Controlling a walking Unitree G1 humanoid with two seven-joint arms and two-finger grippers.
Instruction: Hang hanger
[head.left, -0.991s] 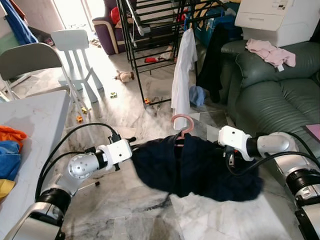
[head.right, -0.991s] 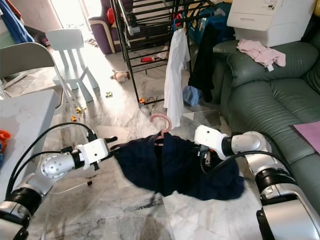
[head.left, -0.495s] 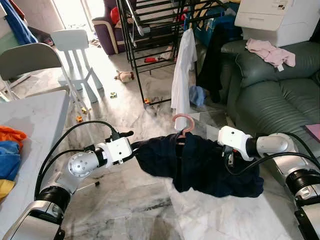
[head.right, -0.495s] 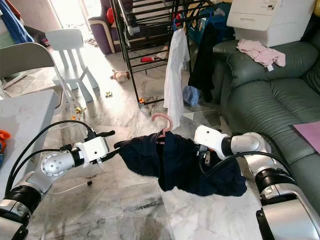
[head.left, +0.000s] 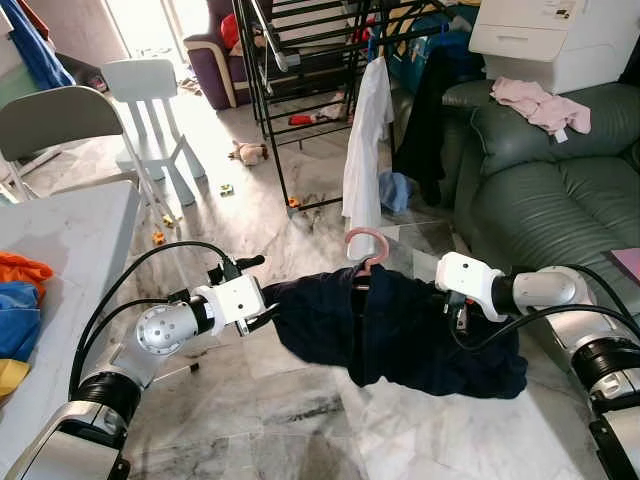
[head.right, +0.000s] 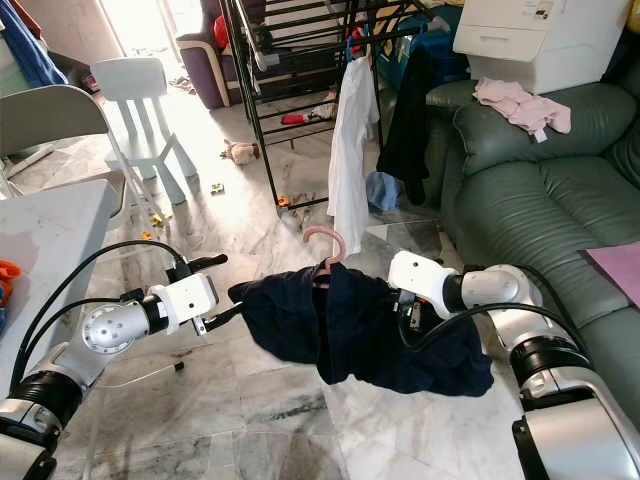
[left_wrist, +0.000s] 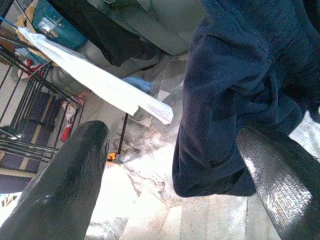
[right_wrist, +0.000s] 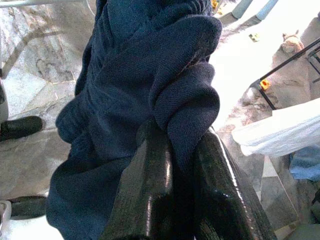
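Currently: my right gripper (right_wrist: 172, 165) pinching navy sweater (head.left: 400, 325) w/ pink hanger (head.left: 364, 247); left gripper (head.left: 258, 290) spread, beside it; rack (head.left: 300, 60) ahead.

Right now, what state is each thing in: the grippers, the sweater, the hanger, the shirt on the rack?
Left gripper: open, beside the sweater's edge.
Right gripper: shut on sweater.
Sweater: draped on hanger, held off the floor.
Hanger: pink hook up, not hung.
Shirt: white, hanging on rack.
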